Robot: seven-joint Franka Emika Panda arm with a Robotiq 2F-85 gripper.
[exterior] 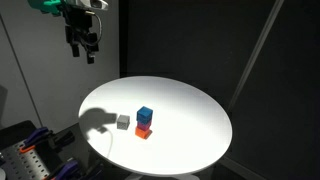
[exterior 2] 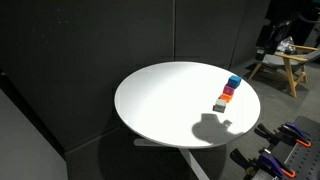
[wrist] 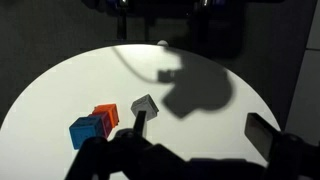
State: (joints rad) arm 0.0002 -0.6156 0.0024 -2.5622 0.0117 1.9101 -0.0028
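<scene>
Stack: blue cube (exterior: 146, 114) sits on red cube (exterior: 144, 131), on the round white table (exterior: 195, 110).
Beside it: grey cube (exterior: 123, 121), just apart from the stack.
Overhead: claw (exterior: 84, 57) hangs high above the table, fingers spread wide, empty.

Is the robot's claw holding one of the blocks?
No, the gripper hangs empty high above the table, and the blue block sits down there.

lone cube (exterior: 123, 121) sits beside block stack (exterior: 145, 121) on table (exterior: 190, 105).
</scene>
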